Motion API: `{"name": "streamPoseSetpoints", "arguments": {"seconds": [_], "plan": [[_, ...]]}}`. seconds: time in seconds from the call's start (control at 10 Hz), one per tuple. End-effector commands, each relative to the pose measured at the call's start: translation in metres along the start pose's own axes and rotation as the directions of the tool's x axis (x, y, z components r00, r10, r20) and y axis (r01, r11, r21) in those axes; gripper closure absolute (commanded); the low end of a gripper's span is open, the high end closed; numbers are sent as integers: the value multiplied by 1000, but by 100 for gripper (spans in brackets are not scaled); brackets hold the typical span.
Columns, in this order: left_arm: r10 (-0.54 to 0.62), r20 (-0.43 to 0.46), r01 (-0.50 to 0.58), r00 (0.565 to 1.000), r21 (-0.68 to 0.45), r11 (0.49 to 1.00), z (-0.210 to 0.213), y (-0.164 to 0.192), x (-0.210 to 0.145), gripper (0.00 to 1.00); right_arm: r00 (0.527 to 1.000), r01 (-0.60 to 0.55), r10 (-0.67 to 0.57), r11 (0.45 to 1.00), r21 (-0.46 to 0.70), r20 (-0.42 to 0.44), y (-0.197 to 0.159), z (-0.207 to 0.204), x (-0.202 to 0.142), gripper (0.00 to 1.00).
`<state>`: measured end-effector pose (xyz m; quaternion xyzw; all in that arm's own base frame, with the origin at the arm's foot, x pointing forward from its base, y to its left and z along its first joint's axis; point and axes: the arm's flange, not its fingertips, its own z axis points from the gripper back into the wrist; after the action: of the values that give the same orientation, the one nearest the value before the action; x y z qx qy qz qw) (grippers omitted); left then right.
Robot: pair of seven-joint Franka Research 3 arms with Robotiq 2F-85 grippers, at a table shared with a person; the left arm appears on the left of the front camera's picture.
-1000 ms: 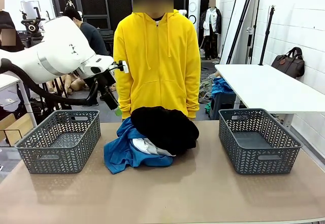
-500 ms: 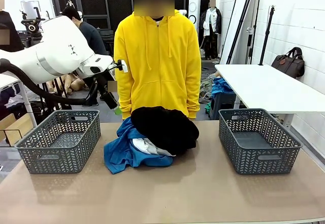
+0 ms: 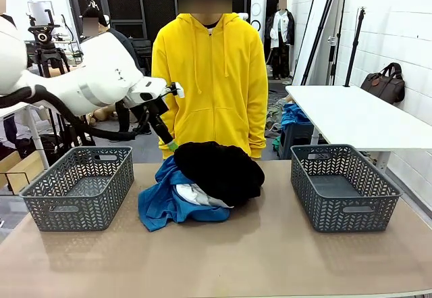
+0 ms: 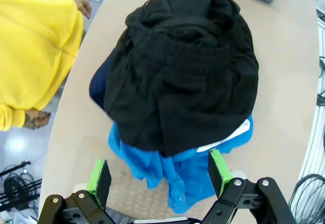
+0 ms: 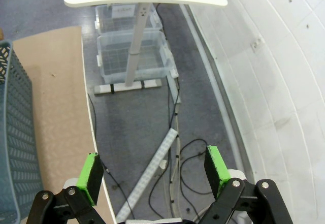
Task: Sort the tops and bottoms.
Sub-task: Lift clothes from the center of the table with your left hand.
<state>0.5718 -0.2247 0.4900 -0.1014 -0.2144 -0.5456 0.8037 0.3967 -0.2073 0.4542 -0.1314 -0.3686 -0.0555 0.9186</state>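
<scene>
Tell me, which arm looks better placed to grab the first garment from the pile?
Left, probably. The left gripper hangs open above the clothes pile, pointed at the black garment on top. The right gripper, open, faces the floor beyond the table.

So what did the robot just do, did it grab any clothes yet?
Not yet. Its left arm swung sideways toward the middle, so the left gripper now hangs open by the far edge of the pile of clothes, holding nothing. The pile, the left basket, the right basket and the person stayed put.

Garment heap between left basket and right basket, person behind.
</scene>
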Motion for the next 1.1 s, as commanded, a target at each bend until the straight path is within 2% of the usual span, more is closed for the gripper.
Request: {"name": "streamPoseSetpoints", "arguments": {"seconds": [0.0,0.2,0.4,0.6,1.0], "plan": [[-33,40,36,999,-80,996,-7,11,13,0,1000,-6,6,1000,1,-10,0,0,-1,0],[-39,43,45,998,-156,987,-19,11,21,0,1000,-6,6,1000,1,-10,0,0,-1,0],[-58,70,69,996,-159,985,-31,12,24,0,1000,-6,6,1000,1,-10,0,0,-1,0],[-66,63,74,996,-136,988,-41,8,26,0,1000,-6,6,1000,1,-10,0,0,-1,0],[-89,40,95,995,-189,977,-50,2,27,0,1000,-6,6,1000,1,-10,0,0,-1,0]]}}
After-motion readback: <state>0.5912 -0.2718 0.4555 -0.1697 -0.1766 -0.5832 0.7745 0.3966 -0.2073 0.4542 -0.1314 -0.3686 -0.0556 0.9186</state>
